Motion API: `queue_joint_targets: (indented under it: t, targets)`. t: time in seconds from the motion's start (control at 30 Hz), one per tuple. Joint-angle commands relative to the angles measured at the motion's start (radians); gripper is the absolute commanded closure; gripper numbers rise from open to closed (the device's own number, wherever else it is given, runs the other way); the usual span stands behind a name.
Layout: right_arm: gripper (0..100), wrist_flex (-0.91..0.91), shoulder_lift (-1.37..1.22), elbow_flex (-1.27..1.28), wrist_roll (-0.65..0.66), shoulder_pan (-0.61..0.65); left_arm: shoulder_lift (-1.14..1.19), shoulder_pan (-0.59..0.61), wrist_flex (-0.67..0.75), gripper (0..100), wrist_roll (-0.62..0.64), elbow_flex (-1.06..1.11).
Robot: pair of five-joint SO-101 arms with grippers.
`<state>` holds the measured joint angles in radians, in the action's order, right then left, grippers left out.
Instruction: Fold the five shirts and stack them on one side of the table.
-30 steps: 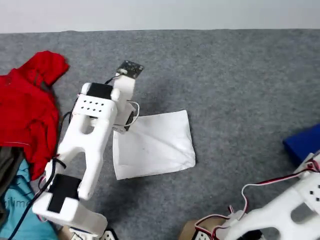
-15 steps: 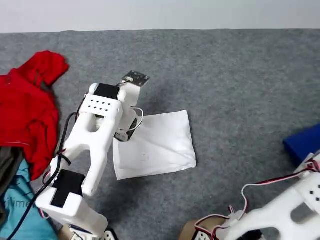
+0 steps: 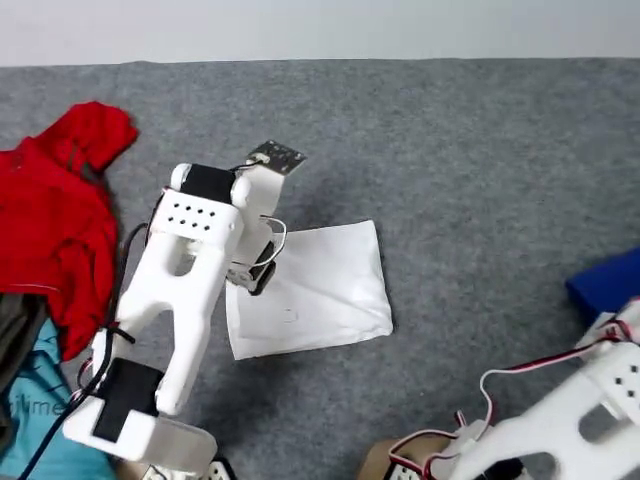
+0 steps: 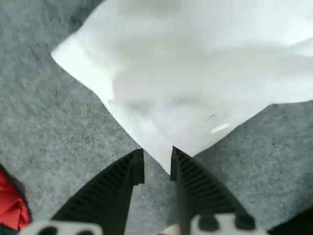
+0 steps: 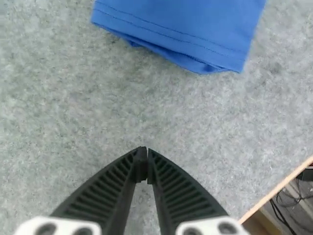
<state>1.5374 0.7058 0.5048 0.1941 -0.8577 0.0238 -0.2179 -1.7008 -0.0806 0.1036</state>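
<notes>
Left arm shifted over white shirt | left jaws slightly apart | right jaws closed | both empty | grey table, pale wall

High camera overlooks the table; wrist cameras point down close above it.

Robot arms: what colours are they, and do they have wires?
Both arms are chunky white plastic. The left arm has black motor blocks, rows of small holes and black cables; the right arm trails red and white wires. The left gripper and right gripper have black ribbed fingers.
</notes>
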Motion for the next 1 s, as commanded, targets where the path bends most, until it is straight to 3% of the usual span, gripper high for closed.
queue_joint_targets:
  t: [0.0,0.2,0.43,0.6,0.77,0.97]
  targets:
    - [99.0,-0.015,0.024,-0.008,-0.009,0.065,-0.02,-0.02,0.074,89,0.025,0.016]
    - [99.0,-0.015,0.024,-0.008,-0.012,0.147,0.126,-0.021,0.11,96,0.025,0.059]
    - [99.0,-0.015,0.022,-0.006,-0.012,0.148,0.259,-0.021,-0.015,100,0.017,0.059]
    - [99.0,-0.015,0.016,-0.006,-0.012,0.147,0.158,-0.023,-0.055,100,-0.02,0.113]
    - [99.0,-0.024,0.015,-0.005,-0.012,0.148,-0.012,-0.149,-0.052,100,-0.035,0.288]
    - [99.0,-0.102,0.024,0.057,-0.012,0.15,-0.123,-0.153,-0.04,100,-0.041,0.257]
